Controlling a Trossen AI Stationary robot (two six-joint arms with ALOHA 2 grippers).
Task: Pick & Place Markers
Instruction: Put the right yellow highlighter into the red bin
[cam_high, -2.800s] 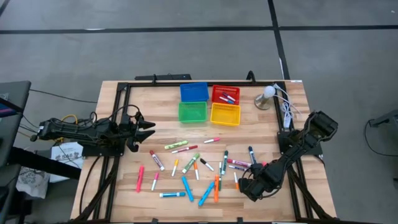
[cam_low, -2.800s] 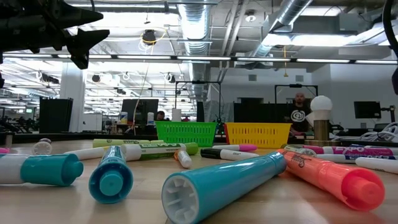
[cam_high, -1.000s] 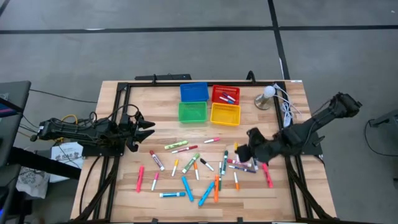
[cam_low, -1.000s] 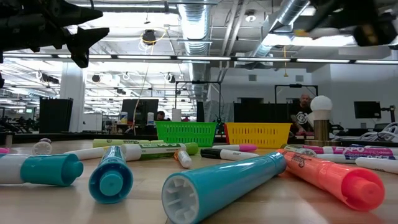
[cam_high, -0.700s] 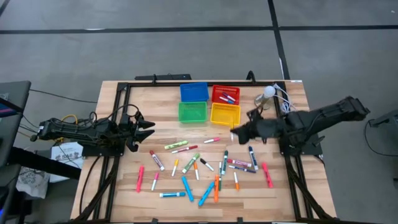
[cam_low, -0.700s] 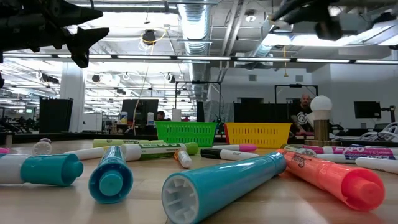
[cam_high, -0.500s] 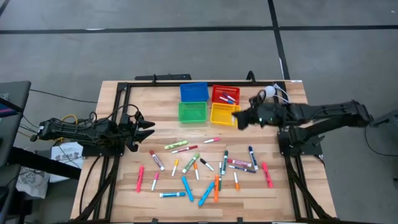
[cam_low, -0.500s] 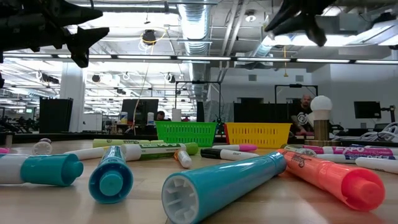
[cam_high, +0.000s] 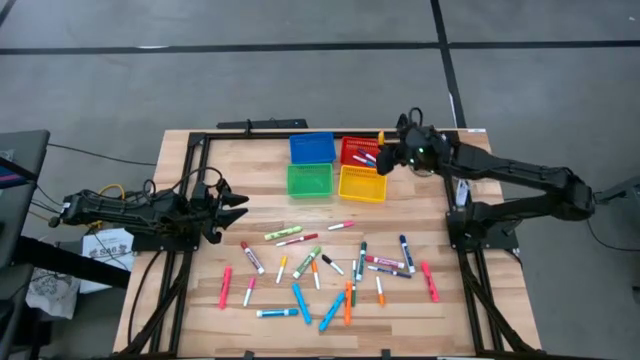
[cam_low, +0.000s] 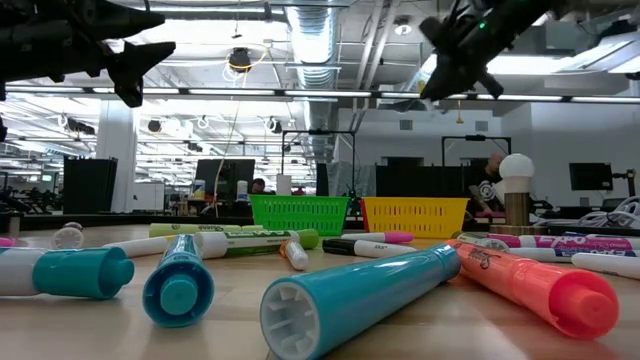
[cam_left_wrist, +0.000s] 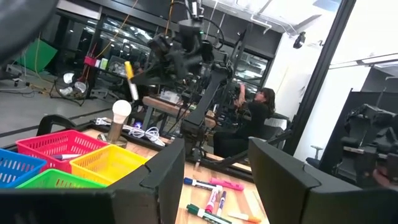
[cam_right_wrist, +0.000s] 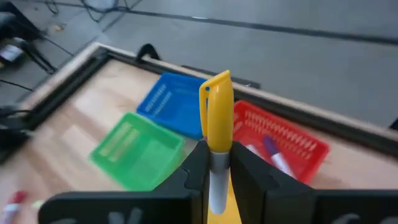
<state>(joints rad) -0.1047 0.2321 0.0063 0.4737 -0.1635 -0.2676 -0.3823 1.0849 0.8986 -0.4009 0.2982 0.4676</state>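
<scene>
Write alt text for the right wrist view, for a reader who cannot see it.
The right gripper holds a yellow-capped marker upright in its shut jaws, above a wooden table. Beyond it sit a green bin, a blue bin and a red bin with markers inside.

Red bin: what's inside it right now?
The red bin holds at least two markers, one purple-capped. The right gripper, shut on a yellow marker, hangs over its edge, covering that side.
</scene>
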